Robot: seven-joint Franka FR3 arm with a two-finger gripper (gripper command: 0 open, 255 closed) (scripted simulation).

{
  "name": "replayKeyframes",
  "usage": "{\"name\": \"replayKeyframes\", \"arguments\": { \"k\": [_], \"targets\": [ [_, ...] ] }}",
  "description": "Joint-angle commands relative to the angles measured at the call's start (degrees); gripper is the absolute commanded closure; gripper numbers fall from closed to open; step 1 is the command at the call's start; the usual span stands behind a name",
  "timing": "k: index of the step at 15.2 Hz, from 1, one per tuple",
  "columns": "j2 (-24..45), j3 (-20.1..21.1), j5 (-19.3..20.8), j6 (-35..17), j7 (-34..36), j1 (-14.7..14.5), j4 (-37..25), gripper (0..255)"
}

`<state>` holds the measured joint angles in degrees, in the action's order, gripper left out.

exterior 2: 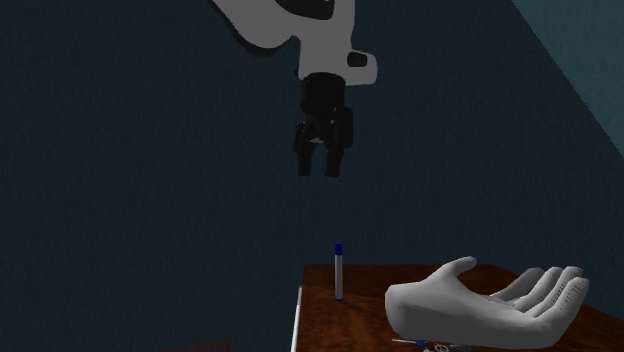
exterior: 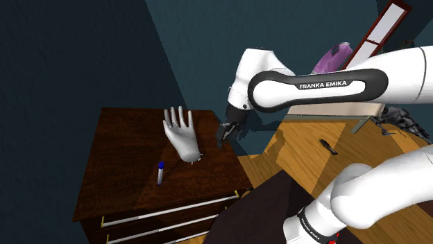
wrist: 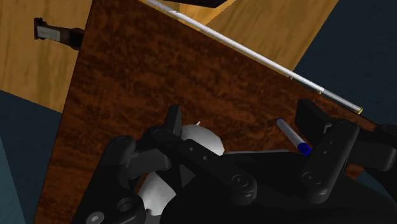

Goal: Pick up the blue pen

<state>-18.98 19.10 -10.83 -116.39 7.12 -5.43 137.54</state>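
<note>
On the dresser [exterior: 118, 159] stands the pen [exterior: 160, 173], upright, pale-barrelled with a blue cap, near the front edge above the drawers. A white hand model [exterior: 182, 138] stands on the dresser just beside it. High over the dresser hangs the gripper [exterior 2: 318, 168], fingers spread apart, clasping nothing.

Dark teal walls [exterior: 69, 48], dimly lit, meeting in a corner. Against them, a dark brown wooden dresser [exterior: 125, 159] with long pale drawer handles [exterior: 173, 210]. Beside it, light wooden floor [exterior: 305, 142]; further back, a dark-framed pale panel [exterior: 381, 31].
</note>
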Motion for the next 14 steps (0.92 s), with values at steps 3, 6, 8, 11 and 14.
{"name": "replayKeyframes", "arguments": {
  "k": [3, 6, 8, 11, 14],
  "targets": [
    [8.7, 3.64, 2.45, -6.08, 4.99, -0.35, -3.41, 0],
    [15.44, 5.7, 5.78, -9.64, 9.26, -0.77, -6.75, 0],
    [20.1, 6.65, 8.61, -11.59, 12.36, -1.31, -9.37, 0],
    [27.2, 7.19, 13.41, -13.74, 17.14, -2.83, -13.9, 0],
    [34.26, 6.71, 18.2, -14.98, 21.57, -5.22, -19.18, 0]
  ]
}}
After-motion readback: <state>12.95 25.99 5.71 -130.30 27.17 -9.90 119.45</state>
